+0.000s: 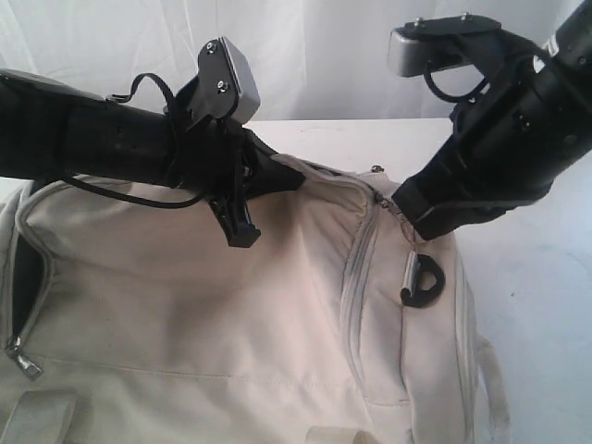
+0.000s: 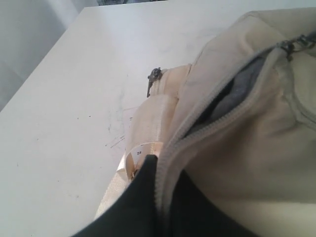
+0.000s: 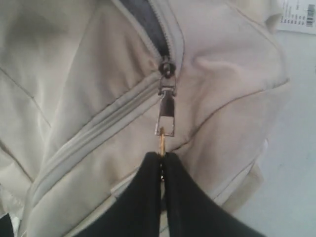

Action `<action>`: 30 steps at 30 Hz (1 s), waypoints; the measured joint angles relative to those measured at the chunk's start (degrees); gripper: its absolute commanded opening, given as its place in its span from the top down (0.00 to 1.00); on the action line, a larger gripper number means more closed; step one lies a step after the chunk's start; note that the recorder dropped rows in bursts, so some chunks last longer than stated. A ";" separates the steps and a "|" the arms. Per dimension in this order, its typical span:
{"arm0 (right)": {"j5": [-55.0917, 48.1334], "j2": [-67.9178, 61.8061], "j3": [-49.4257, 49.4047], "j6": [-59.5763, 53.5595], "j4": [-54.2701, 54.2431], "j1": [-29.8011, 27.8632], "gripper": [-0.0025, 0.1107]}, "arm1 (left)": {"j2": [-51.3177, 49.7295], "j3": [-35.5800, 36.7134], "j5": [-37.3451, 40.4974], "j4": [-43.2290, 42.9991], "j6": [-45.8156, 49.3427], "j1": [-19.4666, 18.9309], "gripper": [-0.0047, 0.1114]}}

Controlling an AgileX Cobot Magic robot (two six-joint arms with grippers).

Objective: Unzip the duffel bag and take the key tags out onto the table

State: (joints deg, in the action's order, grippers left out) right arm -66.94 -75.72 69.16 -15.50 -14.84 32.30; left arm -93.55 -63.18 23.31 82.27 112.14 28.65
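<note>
Two pinches: left hand (image 2: 160, 170) holds cream fabric duffel bag (image 1: 231, 333) by zip edge, right hand (image 3: 162, 157) grips metal zipper pull (image 3: 167, 116). Unzipping step; next, steady drag along track.

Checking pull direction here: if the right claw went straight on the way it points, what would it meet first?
Most likely the metal zipper pull, just ahead of the right claw, which is shut on a small gold link at its end. Beyond lies the duffel bag; depth is unclear.
</note>
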 measured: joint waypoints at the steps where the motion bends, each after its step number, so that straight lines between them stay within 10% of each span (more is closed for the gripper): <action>1: 0.10 0.48 -0.77 -0.55 -1.06 0.00 0.98 | 0.00 0.00 0.00 0.00 0.00 0.00 0.96; 22: -2.73 8.62 -7.04 -1.65 -3.47 0.00 0.97 | 0.61 0.00 -1.65 0.42 0.00 0.00 0.96; 30: 13.54 8.52 -7.04 -5.71 -5.78 0.00 0.43 | 0.61 0.00 -1.54 0.42 0.00 0.00 0.96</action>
State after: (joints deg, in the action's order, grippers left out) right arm -53.40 -67.20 62.12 -21.21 -20.62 32.30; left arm -92.94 -63.18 21.77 82.69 112.14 28.65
